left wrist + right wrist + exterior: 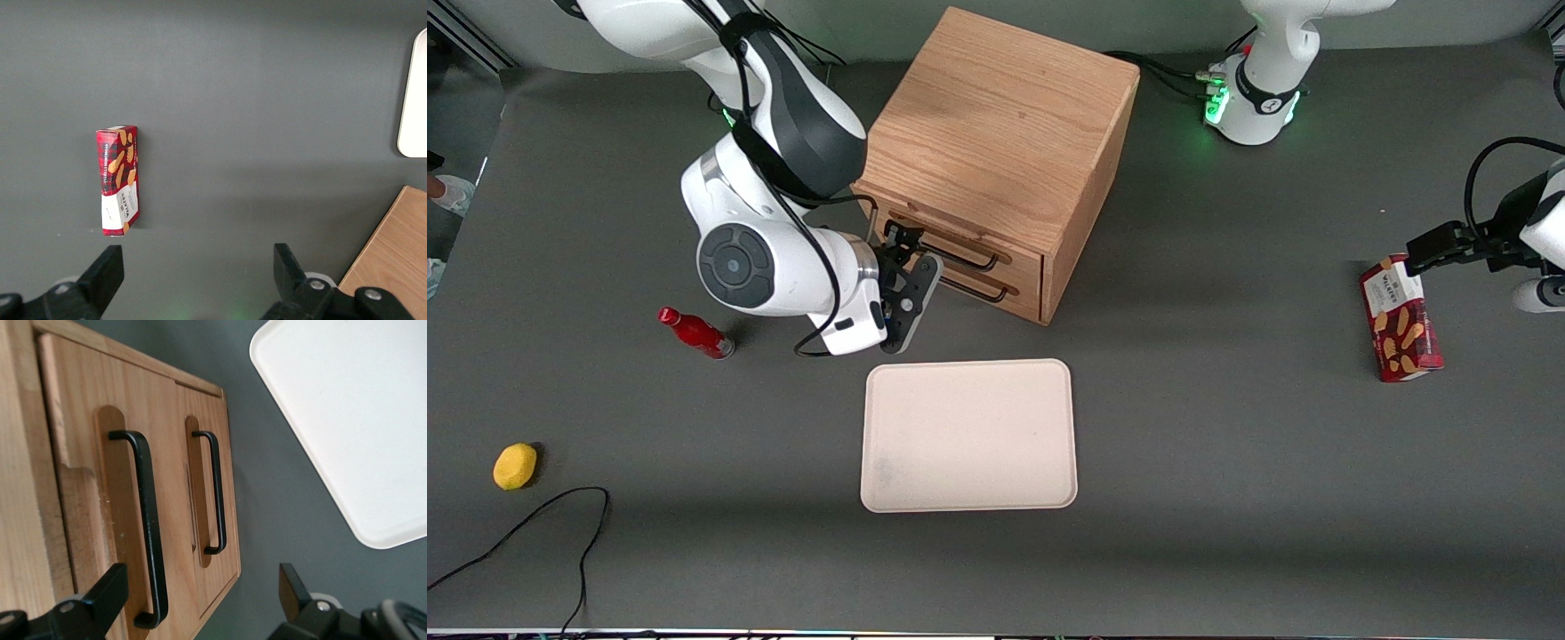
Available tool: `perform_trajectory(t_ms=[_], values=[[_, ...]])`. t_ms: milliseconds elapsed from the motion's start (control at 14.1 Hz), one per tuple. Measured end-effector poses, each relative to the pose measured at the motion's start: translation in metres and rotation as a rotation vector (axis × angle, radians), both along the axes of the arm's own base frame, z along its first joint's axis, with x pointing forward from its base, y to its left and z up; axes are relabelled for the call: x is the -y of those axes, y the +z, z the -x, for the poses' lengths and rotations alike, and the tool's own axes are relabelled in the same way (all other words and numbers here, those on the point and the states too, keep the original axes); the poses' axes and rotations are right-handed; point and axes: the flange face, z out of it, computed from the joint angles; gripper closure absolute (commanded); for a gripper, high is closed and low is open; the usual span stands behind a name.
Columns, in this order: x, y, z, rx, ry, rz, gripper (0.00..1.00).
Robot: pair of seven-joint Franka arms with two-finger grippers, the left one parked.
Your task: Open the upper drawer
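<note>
The oak cabinet [1005, 133] stands on the table, its two drawer fronts facing the front camera at an angle. The upper drawer [951, 242] has a light wood front and a thin black handle [965, 256]; it looks shut. The bottom drawer [983, 298] lies just beneath it. My gripper [914, 267] is open and empty, close in front of the drawer fronts at the working arm's end of the handles. In the right wrist view, the gripper [200, 587] straddles the end of the upper handle [148, 527] without touching it. The bottom handle [216, 493] is beside it.
A cream tray [969, 436] lies nearer the front camera than the cabinet; it also shows in the right wrist view [353, 420]. A red bottle [694, 332], a yellow object [514, 466] and a black cable [534, 524] lie toward the working arm's end. A red biscuit box [1400, 320] lies toward the parked arm's end.
</note>
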Motion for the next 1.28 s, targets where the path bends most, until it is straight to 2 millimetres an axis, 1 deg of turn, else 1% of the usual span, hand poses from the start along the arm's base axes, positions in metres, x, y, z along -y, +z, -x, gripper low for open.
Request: perform_trajectory(t_ms=[356, 569, 1281], values=[[-0.019, -0.022, 0.019, -0.041, 0.035, 0.028, 0.0], [-0.031, -0.031, 0.031, -0.056, 0.055, 0.043, 0.0], [-0.029, -0.049, 0.031, -0.044, 0.035, 0.046, 0.0]])
